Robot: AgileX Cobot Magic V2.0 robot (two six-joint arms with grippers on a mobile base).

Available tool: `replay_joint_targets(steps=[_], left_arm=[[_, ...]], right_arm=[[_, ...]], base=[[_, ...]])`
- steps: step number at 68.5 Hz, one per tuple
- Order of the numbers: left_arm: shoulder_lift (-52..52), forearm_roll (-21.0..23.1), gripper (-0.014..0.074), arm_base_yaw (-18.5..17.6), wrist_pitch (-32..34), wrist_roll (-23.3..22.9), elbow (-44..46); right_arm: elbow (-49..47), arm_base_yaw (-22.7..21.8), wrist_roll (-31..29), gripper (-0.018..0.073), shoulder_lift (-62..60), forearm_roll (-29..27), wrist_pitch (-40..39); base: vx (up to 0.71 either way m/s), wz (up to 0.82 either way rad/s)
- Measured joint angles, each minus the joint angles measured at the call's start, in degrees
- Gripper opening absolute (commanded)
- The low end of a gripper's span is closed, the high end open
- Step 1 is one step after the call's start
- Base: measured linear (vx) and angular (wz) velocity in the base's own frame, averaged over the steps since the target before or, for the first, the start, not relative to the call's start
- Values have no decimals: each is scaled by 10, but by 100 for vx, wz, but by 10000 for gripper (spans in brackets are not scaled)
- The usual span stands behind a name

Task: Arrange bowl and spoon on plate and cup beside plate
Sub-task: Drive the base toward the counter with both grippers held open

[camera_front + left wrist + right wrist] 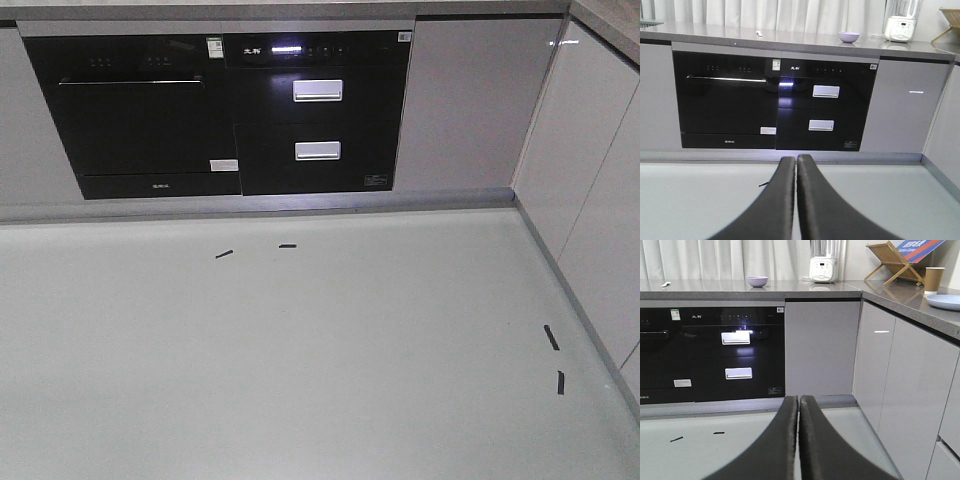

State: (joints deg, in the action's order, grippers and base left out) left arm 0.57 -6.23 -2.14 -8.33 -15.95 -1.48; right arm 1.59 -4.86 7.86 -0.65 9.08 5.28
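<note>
The lavender bowl (757, 281) (849, 36) sits on the far grey countertop (715, 289). A small pale spoon (666, 284) (759, 34) lies further left on that counter. On the right-hand counter, the brown paper cup (933, 280) stands upright just behind the light blue plate (945, 301). My left gripper (796, 159) is shut and empty, high over the floor and facing the ovens. Pointing toward the cabinet corner, my right gripper (799, 399) is also shut with nothing in it. The front view shows neither gripper and none of the tableware.
Black built-in ovens (215, 115) fill the cabinet front below the counter. A white blender (824, 265) and a wooden rack (892, 260) stand on the counter. White cabinets (590, 190) run along the right. Black tape marks (224, 254) dot the pale floor.
</note>
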Motion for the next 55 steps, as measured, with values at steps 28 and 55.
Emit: replay_joint_targets(steps=[28,55], left_arm=[[0,0,-6,0,0,0,0],[0,0,-6,0,0,0,0]], right_arm=[[0,0,0,-3,0,0,0],[0,0,0,-3,0,0,0]], base=[[0,0],[0,0]])
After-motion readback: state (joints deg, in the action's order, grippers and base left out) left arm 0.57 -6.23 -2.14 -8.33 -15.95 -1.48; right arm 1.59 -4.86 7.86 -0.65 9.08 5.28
